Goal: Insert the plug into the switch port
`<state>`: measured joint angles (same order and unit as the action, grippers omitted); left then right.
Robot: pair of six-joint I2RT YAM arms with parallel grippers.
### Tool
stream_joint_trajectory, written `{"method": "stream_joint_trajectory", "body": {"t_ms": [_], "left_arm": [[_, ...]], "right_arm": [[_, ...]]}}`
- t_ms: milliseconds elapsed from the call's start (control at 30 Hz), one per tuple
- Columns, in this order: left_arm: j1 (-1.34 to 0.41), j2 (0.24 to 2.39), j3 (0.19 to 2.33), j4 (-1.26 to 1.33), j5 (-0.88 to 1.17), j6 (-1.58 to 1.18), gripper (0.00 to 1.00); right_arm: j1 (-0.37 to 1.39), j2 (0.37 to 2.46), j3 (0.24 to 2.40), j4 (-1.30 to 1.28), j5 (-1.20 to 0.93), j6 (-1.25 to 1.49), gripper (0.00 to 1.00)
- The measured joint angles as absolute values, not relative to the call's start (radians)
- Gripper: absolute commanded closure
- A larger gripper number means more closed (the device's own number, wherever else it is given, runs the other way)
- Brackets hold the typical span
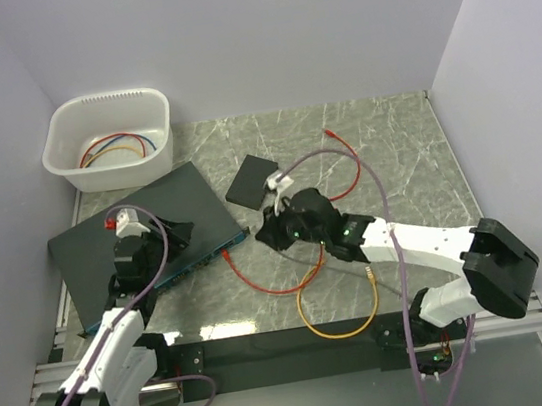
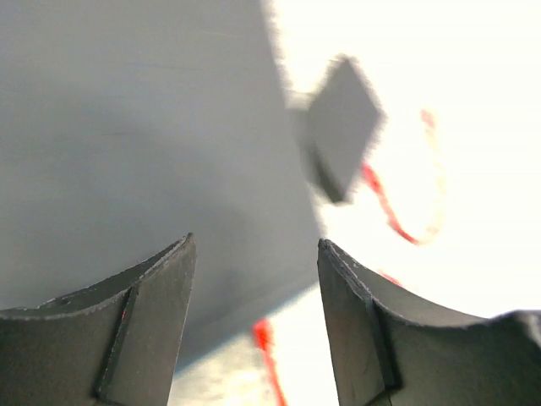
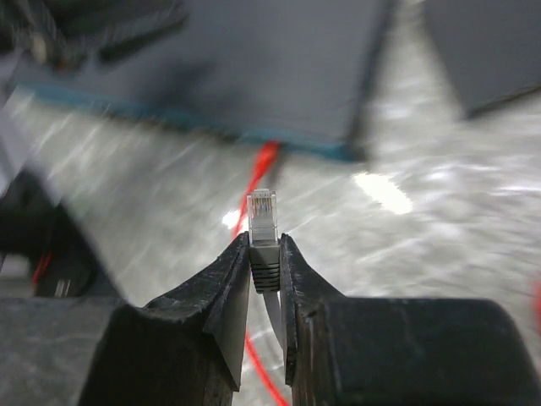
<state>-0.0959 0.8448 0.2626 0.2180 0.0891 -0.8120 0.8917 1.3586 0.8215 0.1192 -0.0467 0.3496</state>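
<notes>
The large black switch (image 1: 142, 221) lies at the left, its teal-blue front face (image 1: 203, 256) turned to the table's front edge; single ports are too small to make out. The red plug (image 1: 231, 254) is plugged into that face, on its thin red cable (image 3: 264, 161). My right gripper (image 3: 265, 241) is shut on a grey-booted connector with a clear tip (image 3: 262, 207), not the red plug, and points at the teal face (image 3: 194, 127). My left gripper (image 2: 254, 254) hangs open over the switch's near corner, nothing between its fingers.
A small black box (image 1: 256, 180) lies behind my right gripper (image 1: 272, 225). A white tub (image 1: 105, 97) with coiled cables stands at the back left. An orange-yellow cable (image 1: 339, 330) loops near the front edge. A purple cable (image 1: 368, 174) arcs over the right side.
</notes>
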Motion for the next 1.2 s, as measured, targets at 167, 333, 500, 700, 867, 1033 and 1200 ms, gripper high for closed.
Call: {"method": "stream_joint_trajectory", "body": {"t_ms": [167, 333, 500, 700, 867, 1033, 1200], "left_arm": [[-0.184, 0.719, 0.239, 0.324, 0.239, -0.798, 0.35], [-0.291, 0.606, 0.239, 0.395, 0.329, -0.794, 0.37], [-0.35, 0.57, 0.24, 0.401, 0.383, -0.789, 0.42], [-0.439, 0.568, 0.24, 0.352, 0.385, -0.774, 0.46], [-0.5, 0.562, 0.239, 0.323, 0.364, -0.771, 0.5], [-0.554, 0.56, 0.239, 0.292, 0.319, -0.766, 0.52], [-0.592, 0.564, 0.239, 0.255, 0.272, -0.752, 0.57]], "right_arm": [[0.962, 1.361, 0.735, 0.205, -0.177, 0.298, 1.0], [1.035, 1.359, 0.714, 0.26, -0.25, 0.244, 1.0], [1.048, 1.343, 0.707, 0.303, -0.282, 0.22, 1.0], [1.052, 1.332, 0.706, 0.311, -0.265, 0.211, 1.0], [1.056, 1.332, 0.706, 0.311, -0.222, 0.211, 1.0], [1.057, 1.332, 0.706, 0.312, -0.187, 0.211, 1.0], [1.057, 1.332, 0.706, 0.315, -0.165, 0.212, 1.0]]}}
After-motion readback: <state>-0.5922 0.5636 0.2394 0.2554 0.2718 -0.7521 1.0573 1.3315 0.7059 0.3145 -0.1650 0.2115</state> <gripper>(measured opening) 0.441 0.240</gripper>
